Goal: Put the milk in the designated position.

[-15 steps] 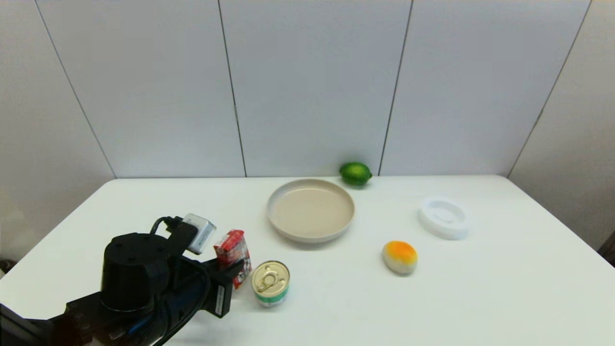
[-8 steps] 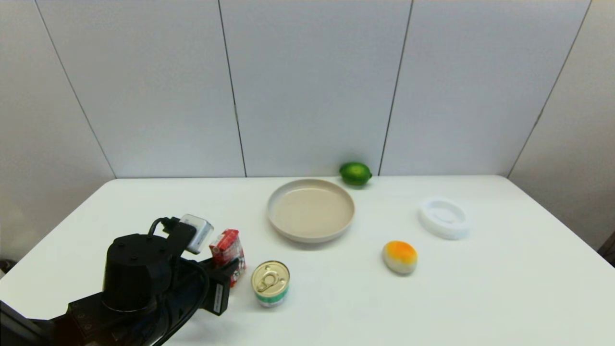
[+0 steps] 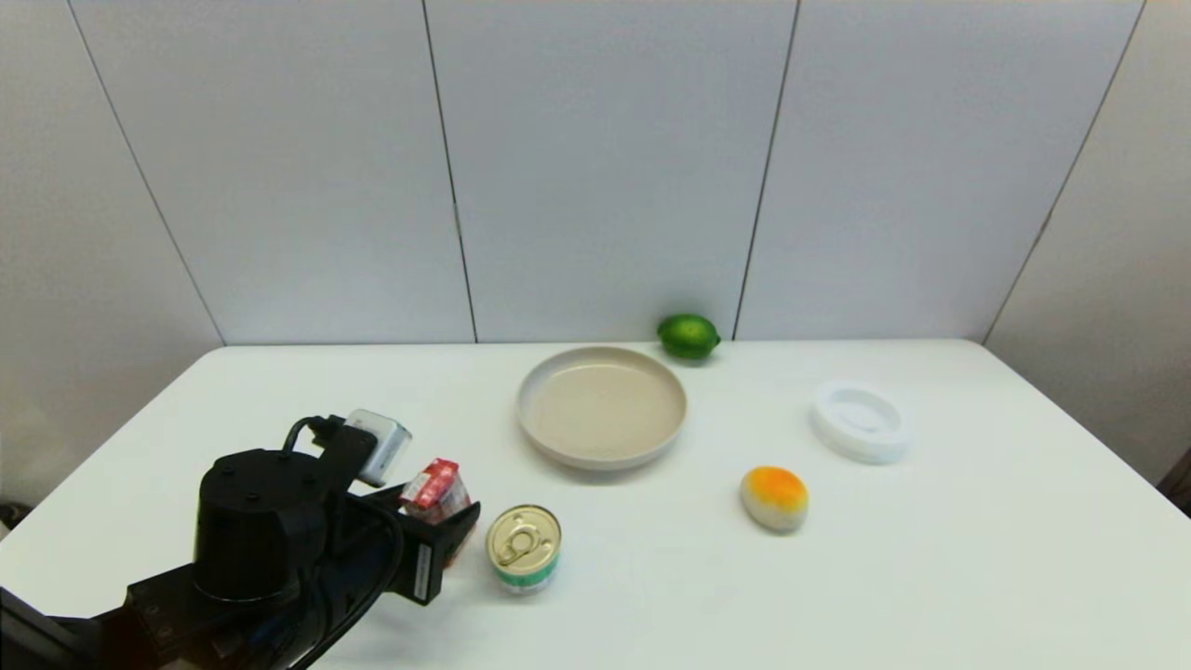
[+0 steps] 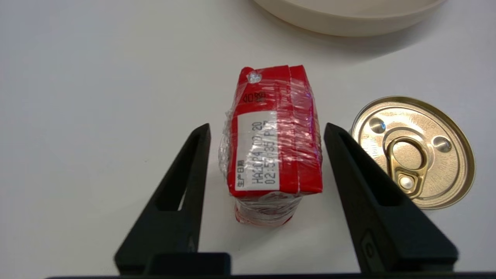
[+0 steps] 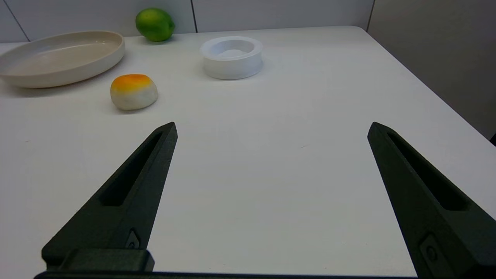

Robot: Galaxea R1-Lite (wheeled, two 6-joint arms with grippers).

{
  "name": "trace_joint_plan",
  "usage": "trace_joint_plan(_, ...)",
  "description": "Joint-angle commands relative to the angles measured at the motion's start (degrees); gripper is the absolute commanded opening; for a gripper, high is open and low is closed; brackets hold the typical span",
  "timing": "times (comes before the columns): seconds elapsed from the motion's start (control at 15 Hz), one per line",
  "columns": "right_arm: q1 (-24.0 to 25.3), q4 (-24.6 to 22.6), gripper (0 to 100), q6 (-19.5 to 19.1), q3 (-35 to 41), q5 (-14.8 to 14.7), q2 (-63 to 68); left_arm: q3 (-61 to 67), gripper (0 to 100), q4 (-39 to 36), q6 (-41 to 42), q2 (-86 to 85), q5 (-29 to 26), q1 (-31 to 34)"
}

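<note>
The milk [image 4: 273, 149] is a small red carton wrapped in clear film, standing on the white table just left of the gold-lidded tin can [image 4: 412, 151]. My left gripper [image 4: 266, 128] is open, with one black finger on each side of the carton and a narrow gap at both. In the head view the milk [image 3: 434, 486] shows only its top above the left gripper [image 3: 445, 523] at the table's front left. My right gripper [image 5: 271, 130] is open over bare table and holds nothing.
A beige plate [image 3: 602, 406] sits behind the can, with a green lime [image 3: 689, 336] at the wall. An orange-topped white lump [image 3: 774, 498] lies mid-table. A white round dish [image 3: 858, 422] is at the right. The tin can [image 3: 524, 548] almost touches the left gripper's finger.
The left arm has shifted slightly left. The milk now shows a little further left and lower behind the gripper, with less of it visible. Everything else is unmoved.
</note>
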Motion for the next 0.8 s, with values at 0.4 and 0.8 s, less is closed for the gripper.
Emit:
trace_joint_plan(0.4,0.01,0.00,100,0.01,0.00,0.00,0.09,-0.12,100,13.25,0.33,-19.64,-0.20,-0.01)
trace_joint_plan(0.8,0.01,0.00,100,0.01,0.00,0.00,0.00,0.23,100,37.33,2.53,-49.35,-0.37,4.91)
